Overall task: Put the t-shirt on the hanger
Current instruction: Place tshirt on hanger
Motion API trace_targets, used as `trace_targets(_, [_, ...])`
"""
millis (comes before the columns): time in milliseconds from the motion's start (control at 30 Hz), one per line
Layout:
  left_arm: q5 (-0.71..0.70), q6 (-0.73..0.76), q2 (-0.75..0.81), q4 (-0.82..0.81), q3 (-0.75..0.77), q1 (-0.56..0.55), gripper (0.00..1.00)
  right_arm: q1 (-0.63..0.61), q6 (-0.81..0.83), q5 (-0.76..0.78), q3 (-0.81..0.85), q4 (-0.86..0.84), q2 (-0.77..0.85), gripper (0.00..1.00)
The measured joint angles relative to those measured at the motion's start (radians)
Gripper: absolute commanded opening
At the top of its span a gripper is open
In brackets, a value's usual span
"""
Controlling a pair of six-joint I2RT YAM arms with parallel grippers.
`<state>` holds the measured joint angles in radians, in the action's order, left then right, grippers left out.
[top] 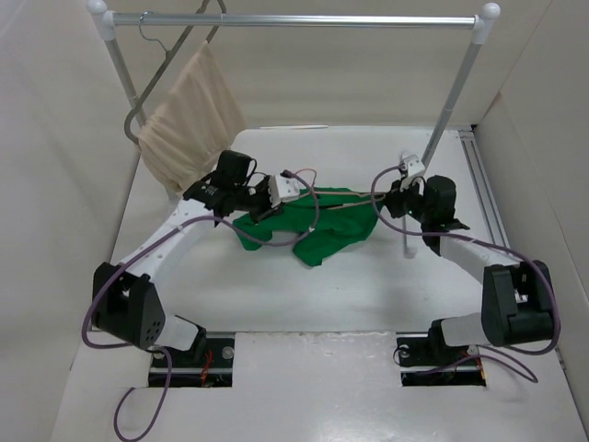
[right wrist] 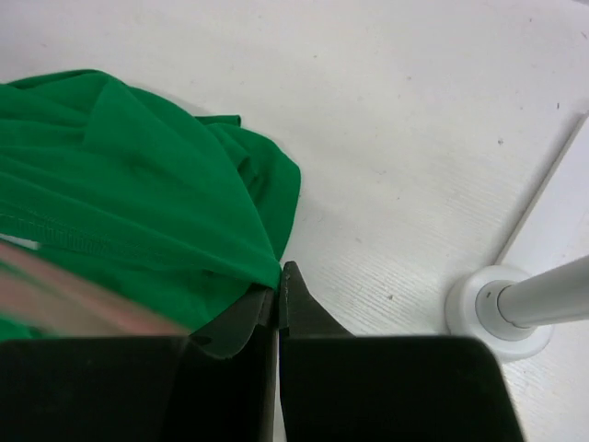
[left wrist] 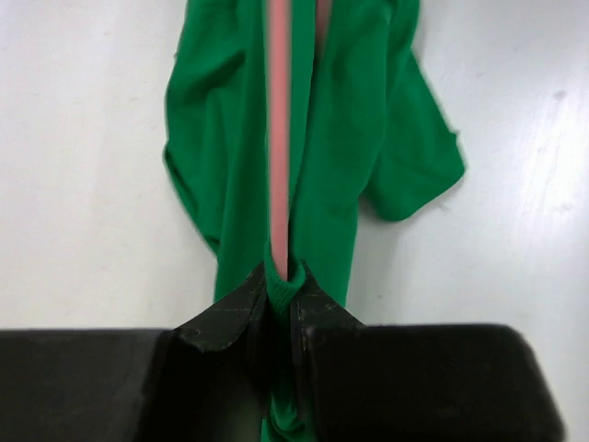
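The bright green t-shirt point(top: 313, 230) lies bunched on the table between both arms. My left gripper point(left wrist: 281, 287) is shut on a fold of its ribbed collar, with the pink hanger point(left wrist: 279, 138) wire running out from between the jaws, over the shirt point(left wrist: 350, 166). In the top view that gripper point(top: 260, 210) sits at the shirt's left end. My right gripper point(right wrist: 279, 276) is shut, with the shirt's point(right wrist: 138, 184) edge pinched at the fingertips; it is at the shirt's right end point(top: 383, 208). A blurred pink bar of the hanger point(right wrist: 64, 299) crosses the lower left of the right wrist view.
A clothes rail point(top: 294, 18) spans the back. A dark grey hanger with beige cloth point(top: 189, 120) hangs at its left end. The rack's right pole foot point(right wrist: 497, 313) stands on the table just right of my right gripper. Walls close in both sides.
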<state>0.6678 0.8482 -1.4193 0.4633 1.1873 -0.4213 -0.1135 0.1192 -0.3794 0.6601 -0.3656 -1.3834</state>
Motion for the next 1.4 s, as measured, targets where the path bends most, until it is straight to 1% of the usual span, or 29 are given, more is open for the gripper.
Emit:
trace_targets(100, [-0.075, 0.050, 0.080, -0.102, -0.106, -0.010, 0.00, 0.036, -0.005, -0.065, 0.000, 0.034, 0.038, 0.00])
trace_targets(167, [-0.137, 0.059, 0.117, -0.166, -0.154, -0.015, 0.00, 0.043, -0.005, -0.096, 0.008, 0.069, 0.060, 0.00])
trace_targets(267, [-0.236, 0.050, 0.124, -0.243, -0.166, -0.018, 0.00, 0.049, -0.003, -0.122, 0.026, 0.124, 0.091, 0.00])
trace_targets(333, [-0.298, 0.019, 0.118, -0.293, -0.166, -0.018, 0.00, 0.060, 0.001, -0.139, 0.033, 0.148, 0.116, 0.00])
trace_targets(467, [-0.295, -0.045, 0.108, -0.314, -0.162, -0.016, 0.00, 0.089, 0.026, -0.168, 0.044, 0.190, 0.149, 0.00])
trace_targets(600, [-0.302, -0.055, 0.110, -0.369, -0.177, -0.016, 0.00, 0.127, 0.045, -0.222, 0.045, 0.230, 0.149, 0.00])
trace_targets(733, [-0.354, -0.053, 0.110, -0.416, -0.209, -0.018, 0.00, 0.159, 0.066, -0.282, 0.045, 0.261, 0.149, 0.00])
trace_targets(900, [-0.398, 0.001, 0.114, -0.513, -0.281, -0.023, 0.00, 0.193, 0.110, -0.367, 0.072, 0.315, 0.148, 0.00])
trace_targets(1100, [-0.408, 0.138, 0.185, -0.589, -0.404, -0.023, 0.00, 0.220, 0.202, -0.516, 0.145, 0.428, 0.127, 0.00])
trace_targets(1233, [-0.432, 0.177, 0.204, -0.603, -0.408, -0.024, 0.00, 0.238, 0.238, -0.631, 0.183, 0.462, 0.084, 0.00])
trace_targets(1333, [-0.470, 0.163, 0.169, -0.593, -0.386, -0.027, 0.00, 0.241, 0.255, -0.692, 0.189, 0.472, 0.057, 0.00])
trace_targets(1400, [-0.501, 0.139, 0.128, -0.592, -0.361, -0.027, 0.00, 0.241, 0.262, -0.700, 0.189, 0.481, 0.053, 0.00])
